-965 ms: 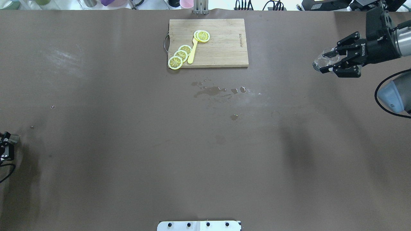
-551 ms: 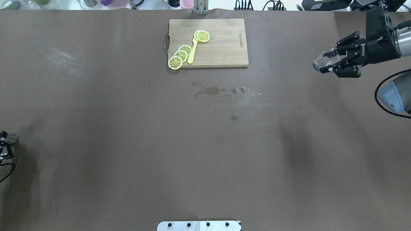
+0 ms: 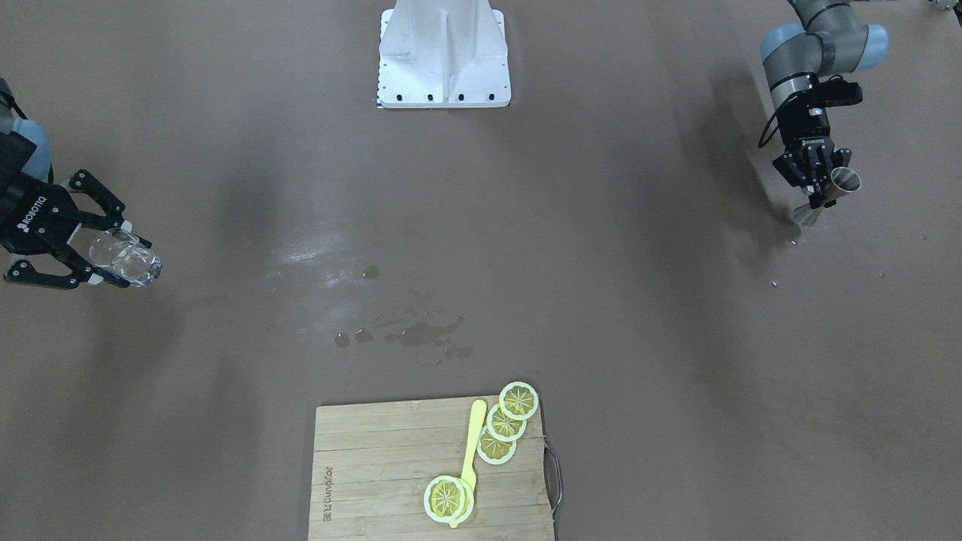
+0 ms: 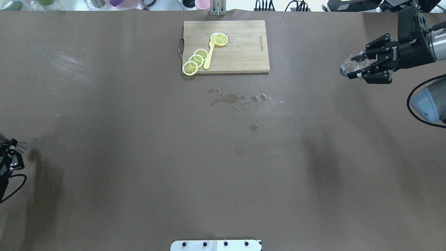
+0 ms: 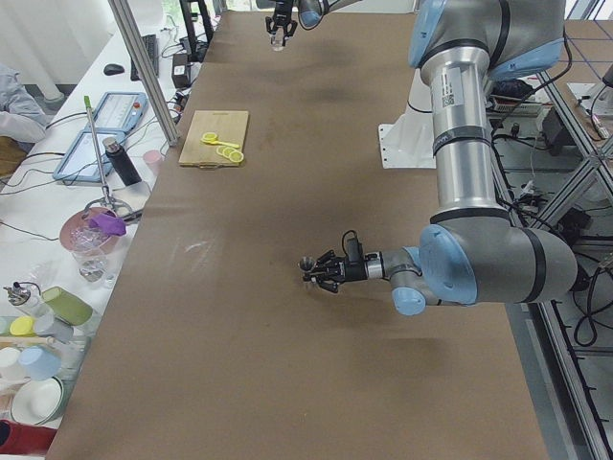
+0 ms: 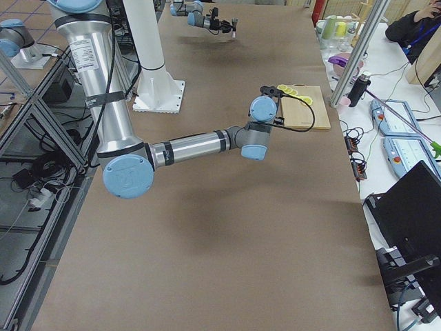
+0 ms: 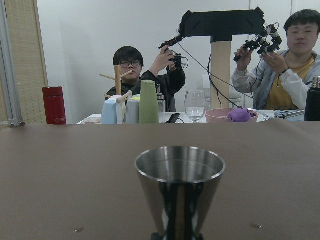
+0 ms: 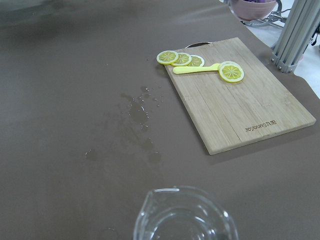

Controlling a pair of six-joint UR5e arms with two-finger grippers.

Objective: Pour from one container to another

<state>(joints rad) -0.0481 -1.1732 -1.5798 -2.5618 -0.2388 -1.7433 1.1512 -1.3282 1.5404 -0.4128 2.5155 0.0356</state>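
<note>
Both containers are hanging in the air, well apart at opposite ends of the table (image 4: 139, 167), so the pour is not yet starting. The right gripper (image 4: 353, 67) is clamping a clear glass (image 4: 347, 67); the left gripper (image 3: 820, 195) is pinching a metal cup (image 3: 845, 180). Next, they need bringing together, rim over rim. Since a second ago the left is edging inward

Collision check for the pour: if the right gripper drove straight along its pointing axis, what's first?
Likely bare table near the wet patches, missing the cutting board; nothing stands between. The right gripper holds a clear cup. Depth uncertain.
</note>
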